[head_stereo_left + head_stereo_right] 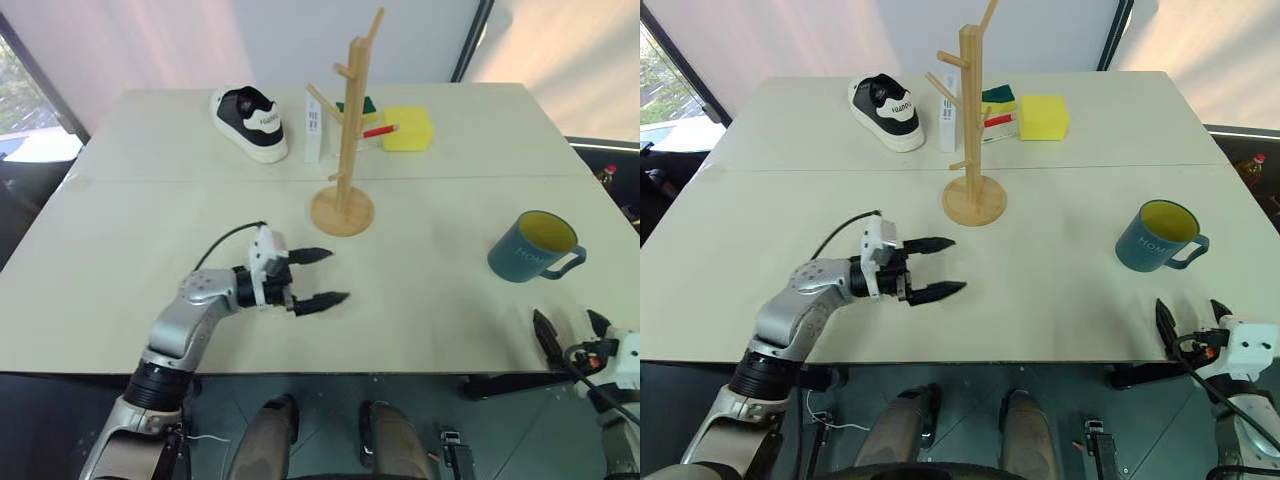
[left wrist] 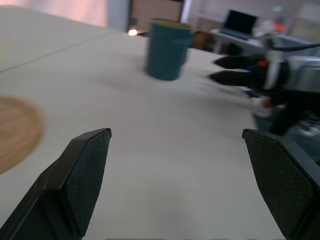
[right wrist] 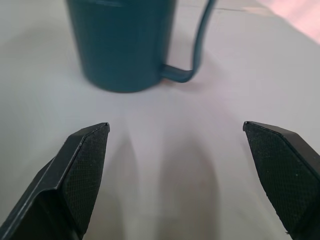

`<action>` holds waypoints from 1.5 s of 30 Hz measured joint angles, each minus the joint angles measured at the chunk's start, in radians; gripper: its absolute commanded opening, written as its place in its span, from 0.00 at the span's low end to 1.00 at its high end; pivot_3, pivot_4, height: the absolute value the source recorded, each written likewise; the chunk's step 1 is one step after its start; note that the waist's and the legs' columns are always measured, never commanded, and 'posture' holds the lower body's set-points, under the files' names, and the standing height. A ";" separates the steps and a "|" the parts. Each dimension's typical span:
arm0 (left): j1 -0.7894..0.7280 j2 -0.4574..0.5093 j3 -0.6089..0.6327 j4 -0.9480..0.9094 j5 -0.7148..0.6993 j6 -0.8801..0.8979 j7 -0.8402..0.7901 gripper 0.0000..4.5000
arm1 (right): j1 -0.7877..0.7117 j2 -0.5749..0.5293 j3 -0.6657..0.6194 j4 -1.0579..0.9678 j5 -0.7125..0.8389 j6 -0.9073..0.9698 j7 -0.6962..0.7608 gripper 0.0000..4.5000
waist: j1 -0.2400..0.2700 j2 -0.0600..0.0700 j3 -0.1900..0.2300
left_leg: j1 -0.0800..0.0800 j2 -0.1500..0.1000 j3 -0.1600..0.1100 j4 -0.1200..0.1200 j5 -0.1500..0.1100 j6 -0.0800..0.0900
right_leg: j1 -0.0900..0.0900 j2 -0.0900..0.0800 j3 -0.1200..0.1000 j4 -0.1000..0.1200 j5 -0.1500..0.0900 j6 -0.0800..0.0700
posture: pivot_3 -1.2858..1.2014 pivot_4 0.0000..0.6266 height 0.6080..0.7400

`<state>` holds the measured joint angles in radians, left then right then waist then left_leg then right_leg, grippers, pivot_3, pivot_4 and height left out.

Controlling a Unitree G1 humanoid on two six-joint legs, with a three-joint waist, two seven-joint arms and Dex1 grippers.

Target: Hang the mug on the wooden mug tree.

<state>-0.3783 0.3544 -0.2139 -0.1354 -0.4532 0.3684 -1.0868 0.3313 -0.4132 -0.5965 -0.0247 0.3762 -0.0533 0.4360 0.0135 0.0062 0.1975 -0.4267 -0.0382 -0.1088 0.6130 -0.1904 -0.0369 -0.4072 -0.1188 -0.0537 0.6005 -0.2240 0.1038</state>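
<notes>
a pale beige table (image 1: 150,300) spans the scene, with a seam (image 1: 200,181) running across it (two tops butted together). behind it stands a white wall (image 1: 300,40) with soft pinkish light patches. a window (image 1: 20,100) shows daylight at far left. a dark vertical post (image 1: 470,40) rises behind.

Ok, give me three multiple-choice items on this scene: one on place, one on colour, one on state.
1. Where is the mug?
A. on a peg
B. on the table, on the right
C. in the left hand

2. What colour is the mug's inside?
A. yellow-green
B. white
C. red

3. How is the right hand?
A. shut on the mug
B. open, short of the mug
C. shut, empty

Answers: B, the mug stands on the table, clear of the mug tree; A, its rim shows yellow-green; B, the fingers stand apart before the mug.
</notes>
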 measured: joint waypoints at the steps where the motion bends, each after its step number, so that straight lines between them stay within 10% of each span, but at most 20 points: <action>1: -0.010 -0.010 -0.014 -0.004 -0.006 0.004 -0.009 1.00 | -0.011 0.000 -0.005 0.009 -0.001 -0.001 -0.011 0.99 | 0.000 0.000 0.000 | 0.000 0.000 0.000 0.000 0.000 0.000 | 0.000 0.000 0.000 0.000 0.000 0.000 | 0.52 0.24 1.00; 29: -0.046 -0.012 -0.065 -0.026 0.005 0.011 0.020 1.00 | -0.356 -0.080 0.065 0.227 -0.069 0.079 -0.111 0.99 | -0.004 0.001 -0.001 | 0.004 0.000 0.000 0.002 0.001 0.001 | -0.001 0.001 0.001 0.011 0.000 0.000 | 0.52 0.24 1.00; 32: -0.046 -0.010 -0.065 -0.026 0.005 0.010 0.025 1.00 | -0.381 -0.081 0.079 0.252 -0.070 0.081 -0.100 0.80 | -0.004 0.001 -0.001 | 0.004 0.000 0.000 0.002 0.001 0.001 | -0.001 0.001 0.001 0.012 0.000 0.000 | 0.52 0.24 1.00; 39: -0.046 -0.004 -0.054 -0.027 0.005 0.008 0.041 1.00 | -0.435 -0.084 0.101 0.305 -0.077 0.077 -0.079 0.00 | -0.004 0.001 -0.001 | 0.004 0.000 0.000 0.003 0.001 0.001 | -0.001 0.001 0.001 0.012 0.000 0.000 | 0.52 0.24 1.00; 45: -0.045 0.001 -0.040 -0.029 0.006 0.005 0.051 1.00 | -0.444 -0.090 0.114 0.309 -0.078 0.074 -0.062 0.00 | -0.003 0.001 -0.001 | 0.005 0.000 0.000 0.002 0.001 0.001 | 0.000 0.001 0.001 0.012 0.000 0.000 | 0.52 0.24 1.00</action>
<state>-0.4235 0.3556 -0.2536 -0.1645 -0.4475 0.3738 -1.0355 -0.1126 -0.5030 -0.4823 0.2848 0.2982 0.0208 0.3737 0.0105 0.0072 0.1970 -0.4221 -0.0382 -0.1084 0.6154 -0.1897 -0.0358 -0.4077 -0.1175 -0.0523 0.6127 -0.2245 0.1041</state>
